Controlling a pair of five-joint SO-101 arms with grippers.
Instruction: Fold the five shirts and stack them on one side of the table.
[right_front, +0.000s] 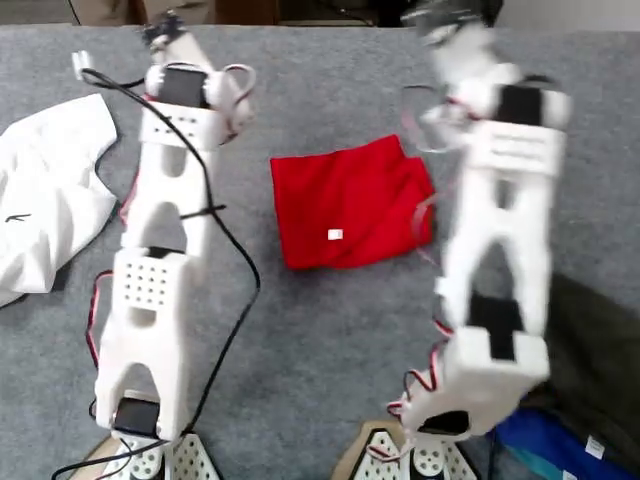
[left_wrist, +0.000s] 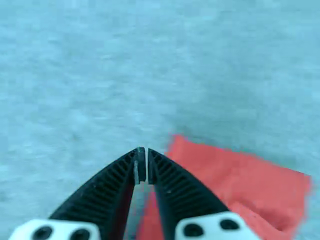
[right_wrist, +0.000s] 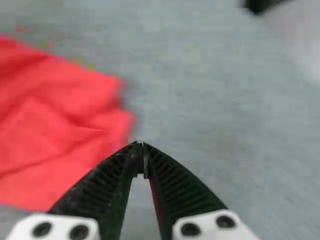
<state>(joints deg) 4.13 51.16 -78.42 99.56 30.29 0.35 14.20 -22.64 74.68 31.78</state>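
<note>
Nearest the camera, the white bases of the two arms stand at the near edge of the grey worktop (right_front: 330, 360). At the far left lies a white shirt (right_front: 45, 195), spread loosely and unfolded, running off the left edge. Just right of it the left arm (right_front: 160, 260) stretches away toward the far side, with a black cable (right_front: 235, 250) trailing along it. The left gripper (left_wrist: 142, 155) has its black ribbed fingers (left_wrist: 112, 187) brought together at the tips, with nothing between them, above bare worktop.

The red shirt (right_front: 350, 200) lies folded into a rough rectangle in the middle of the worktop, between the two arms, with a small white tag facing up. It sits to the right of the left gripper and nearer than it, not touching.

The right arm (right_front: 500, 210) reaches toward the far side just right of the red shirt. The right gripper (right_wrist: 140, 150) is likewise closed tip to tip and empty, above the worktop just beside the shirt's right edge. At the near right corner lie a dark garment (right_front: 600, 340) and a blue shirt (right_front: 545, 440).
</note>
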